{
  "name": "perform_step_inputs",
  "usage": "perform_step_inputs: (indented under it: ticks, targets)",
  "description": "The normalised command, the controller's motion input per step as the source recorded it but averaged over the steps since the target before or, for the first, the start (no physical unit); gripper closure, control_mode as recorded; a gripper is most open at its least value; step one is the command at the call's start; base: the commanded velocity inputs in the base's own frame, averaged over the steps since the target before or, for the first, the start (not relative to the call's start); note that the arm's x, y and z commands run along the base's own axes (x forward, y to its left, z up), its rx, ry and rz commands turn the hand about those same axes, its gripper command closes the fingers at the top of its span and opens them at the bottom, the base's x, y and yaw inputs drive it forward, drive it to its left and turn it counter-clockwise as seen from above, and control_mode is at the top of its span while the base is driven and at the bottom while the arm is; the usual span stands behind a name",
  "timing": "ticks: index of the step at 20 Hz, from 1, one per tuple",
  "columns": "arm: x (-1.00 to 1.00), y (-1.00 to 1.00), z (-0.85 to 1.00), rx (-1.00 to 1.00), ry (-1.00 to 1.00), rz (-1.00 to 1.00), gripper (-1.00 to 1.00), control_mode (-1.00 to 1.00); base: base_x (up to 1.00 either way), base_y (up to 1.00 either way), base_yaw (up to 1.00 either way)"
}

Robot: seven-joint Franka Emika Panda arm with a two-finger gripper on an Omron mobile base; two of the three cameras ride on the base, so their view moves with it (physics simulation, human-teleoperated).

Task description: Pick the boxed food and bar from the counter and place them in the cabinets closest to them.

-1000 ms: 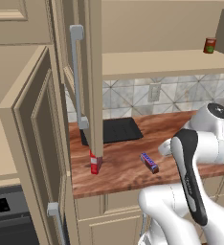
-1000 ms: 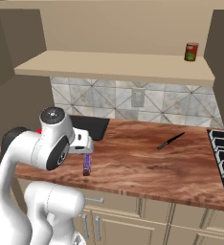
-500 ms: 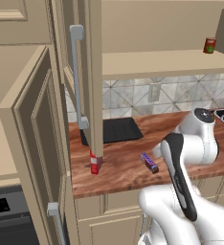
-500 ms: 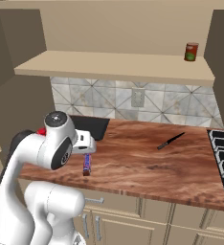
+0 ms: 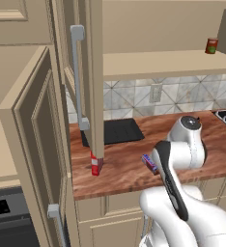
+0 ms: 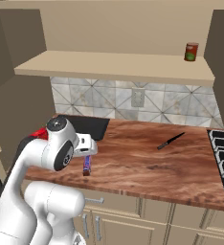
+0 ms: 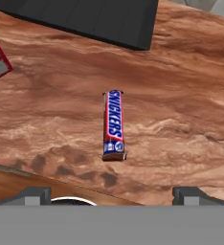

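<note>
One black mat [image 7: 92, 19] beyond bar [image 7: 114, 125]

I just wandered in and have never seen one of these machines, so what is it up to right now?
A white robot arm is hanging over a wooden kitchen counter, its open gripper empty above a Snickers bar that lies flat on the wood. It hasn't touched the bar. A small red box stands at the counter's left end, by an open cabinet door. A knife lies on the counter, and a can sits on the shelf above.
</note>
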Motion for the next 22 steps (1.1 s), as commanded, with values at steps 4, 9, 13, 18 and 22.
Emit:
perform_step_inputs:
  ticks: [4, 9, 13, 18, 22]
  targets:
    - [0.22, 0.0, -0.53, -0.02, -0.05, 0.0, -1.0, -1.0, 0.0, 0.0, 0.0]
    - [0.25, 0.03, -0.5, -0.03, -0.05, 0.0, -1.0, -1.0, 0.0, 0.0, 0.0]
    - [0.24, 0.01, -0.5, -0.03, -0.03, 0.0, -1.0, -1.0, 0.0, 0.0, 0.0]
    - [0.13, 0.02, -0.52, -0.02, -0.01, 0.0, -1.0, -1.0, 0.0, 0.0, 0.0]
    - [0.03, 0.0, -0.17, 0.01, -0.03, 0.01, -1.0, -1.0, 0.0, 0.0, 0.0]
